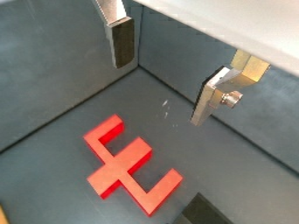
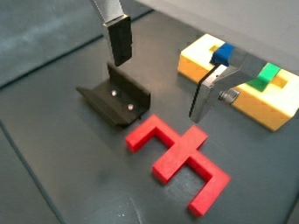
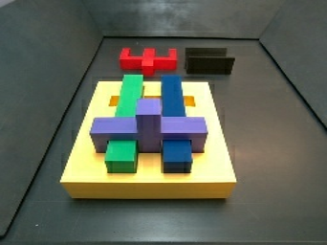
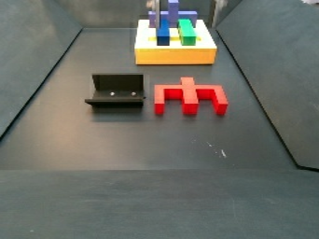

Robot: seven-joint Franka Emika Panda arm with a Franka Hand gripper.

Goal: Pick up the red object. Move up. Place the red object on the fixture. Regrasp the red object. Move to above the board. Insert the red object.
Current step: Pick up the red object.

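The red object (image 4: pixel 189 96) lies flat on the dark floor beside the fixture (image 4: pixel 118 91), and both side views show it apart from the fixture. In both wrist views my gripper (image 2: pixel 158 87) hangs open above the floor with nothing between its fingers (image 1: pixel 118 45). The red object (image 1: pixel 128 166) sits below and off to one side of the fingers, untouched. The fixture (image 2: pixel 114 101) stands under one finger. The yellow board (image 3: pixel 147 182) lies further along the floor. Only one side view shows the gripper.
The board (image 4: pixel 174 56) carries a green block (image 3: pixel 128 96), a blue block (image 3: pixel 173 96) and a purple cross-piece (image 3: pixel 147 129). Dark sloping walls (image 3: pixel 52 115) enclose the floor on all sides. My gripper's pale body shows above the fingers.
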